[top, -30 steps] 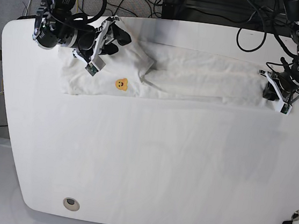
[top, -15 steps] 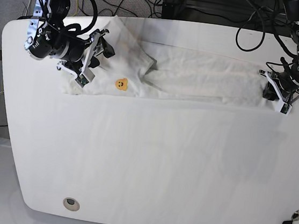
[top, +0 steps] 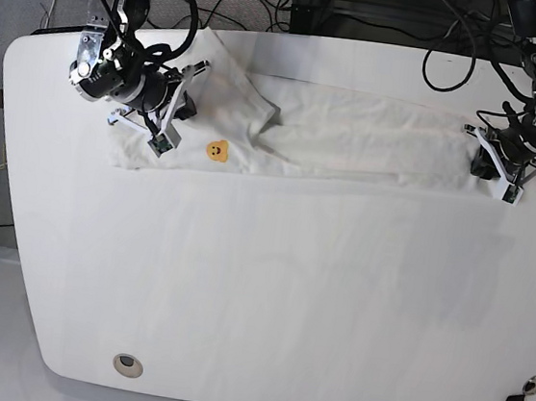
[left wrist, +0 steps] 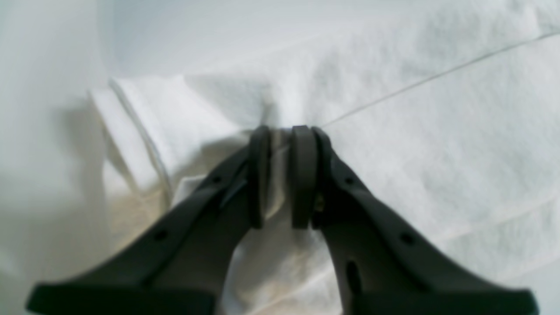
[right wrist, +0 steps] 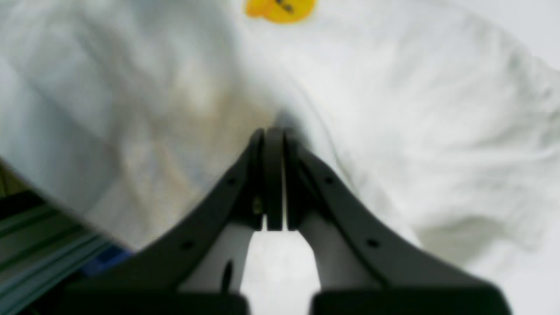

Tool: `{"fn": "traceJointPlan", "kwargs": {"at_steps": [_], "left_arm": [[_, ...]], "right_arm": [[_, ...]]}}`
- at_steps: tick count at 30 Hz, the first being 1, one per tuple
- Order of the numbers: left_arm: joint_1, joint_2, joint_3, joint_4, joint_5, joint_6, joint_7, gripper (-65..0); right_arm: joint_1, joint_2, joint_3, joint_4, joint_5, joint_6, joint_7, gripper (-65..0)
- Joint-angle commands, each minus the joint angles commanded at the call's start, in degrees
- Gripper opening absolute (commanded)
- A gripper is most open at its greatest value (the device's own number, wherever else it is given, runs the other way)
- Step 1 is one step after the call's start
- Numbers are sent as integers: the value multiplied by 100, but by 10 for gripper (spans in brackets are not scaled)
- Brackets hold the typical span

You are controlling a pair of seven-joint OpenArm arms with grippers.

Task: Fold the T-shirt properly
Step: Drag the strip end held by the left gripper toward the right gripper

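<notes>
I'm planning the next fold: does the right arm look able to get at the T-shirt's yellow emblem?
Probably yes: the right gripper hovers just beside the emblem, with nothing visible between them.

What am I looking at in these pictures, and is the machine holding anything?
This is a robot with two black arms. The base view looks down on a white table, where a white T-shirt lies in a long, narrow bundle with a small yellow emblem showing.

The other two views come from cameras on the wrists. In one, the left gripper has a fold of shirt between its fingers, so it seems to be pinching the cloth. In the other, the right gripper is closed over the shirt, with no cloth visible between its fingertips. The left arm is on the base view's right.
</notes>
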Motion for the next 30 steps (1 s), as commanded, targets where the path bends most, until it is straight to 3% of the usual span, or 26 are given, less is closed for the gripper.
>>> {"fn": "traceJointPlan", "kwargs": {"at_steps": [8,13,16,18,27,29,30], "left_arm": [[-18,-26,-316,35,-18,-9,18,-562],[0,9,-862,703,-26,-18,18,-533],[-44,18,-1020,993,-149,-18,413,-411],[-44,0,-1240,1187,-519,-18,668,-371],[0,-35,-2092,1204,-1187,-26,1319,-366],[-18,-35,-2207,1073,-1407,-259,1495,-366],[-26,-35,-2286,949,-1468,-259,1574,-366]], "right_arm": [[18,18,0,-492,-79,0,114,-650],[35,26,0,-492,-79,0,114,-650],[35,26,0,-492,-79,0,114,-650],[35,26,0,-492,-79,0,114,-650],[35,35,0,-492,-79,0,114,-650],[35,35,-9,-492,-79,0,114,-650],[35,26,-9,-492,-79,0,114,-650]]}}
